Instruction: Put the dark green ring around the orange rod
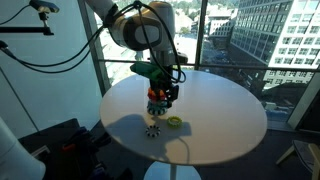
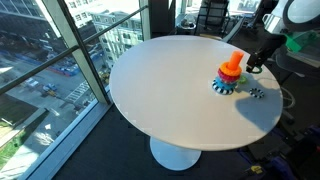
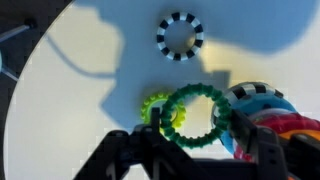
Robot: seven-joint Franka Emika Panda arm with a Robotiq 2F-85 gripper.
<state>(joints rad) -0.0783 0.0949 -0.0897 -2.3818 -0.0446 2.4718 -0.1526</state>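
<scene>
While the round white table (image 2: pixel 160 110) fills both exterior views, the Panda arm (image 1: pixel 140 30) reaches in over one edge. The gripper (image 3: pixel 195 140) hangs just beside the orange rod (image 2: pixel 232 60). This rod stands upright inside the table edge on the arm's side, well away from the opposite edge, with orange rings and a blue ring (image 2: pixel 221 86) stacked round its foot.

In the wrist view, the fingers (image 3: pixel 255 140) pinch the dark green ring (image 3: pixel 190 93) across its width, one at each side of its rim. The ring is raised off the tabletop and sits just beside the stack, not yet over the rod's tip.

A yellow-green ring (image 3: pixel 153 105) lies flat on the table, partly hidden under the held ring. A black-and-white striped ring (image 3: pixel 180 37) lies apart from the others, near the table's edge on the arm's side.
</scene>
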